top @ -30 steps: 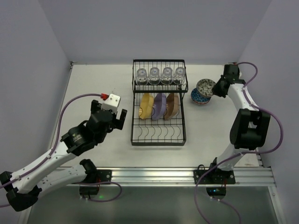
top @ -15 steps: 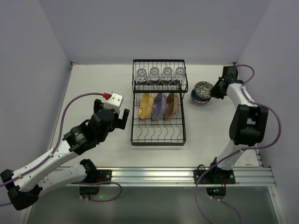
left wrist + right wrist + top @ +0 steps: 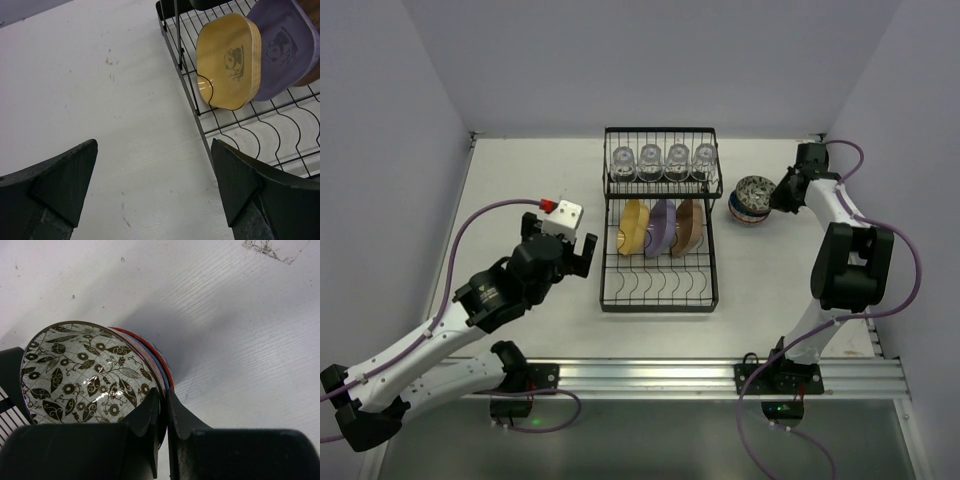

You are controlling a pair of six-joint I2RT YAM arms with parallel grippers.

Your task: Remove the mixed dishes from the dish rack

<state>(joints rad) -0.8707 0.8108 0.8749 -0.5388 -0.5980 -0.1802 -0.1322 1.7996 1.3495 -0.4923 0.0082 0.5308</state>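
Our right gripper (image 3: 162,400) has its fingers pressed together on the rim of a patterned bowl (image 3: 85,372), one finger inside the rim and one outside. That bowl sits tilted on top of two more bowls (image 3: 159,354) just ahead of the fingers, on the table (image 3: 520,180) and outside the dish rack (image 3: 658,308).

Our left gripper (image 3: 154,150) is spread wide and holds nothing, hanging above bare table. The rack's near corner lies ahead and to the right of its fingers. The yellow plate (image 3: 230,60) stands on edge there, the closest dish to this gripper, with the purple plate (image 3: 285,45) right behind it and the brown plate (image 3: 690,225) beyond. Four glasses (image 3: 651,160) line the rack's upper shelf, farther ahead.
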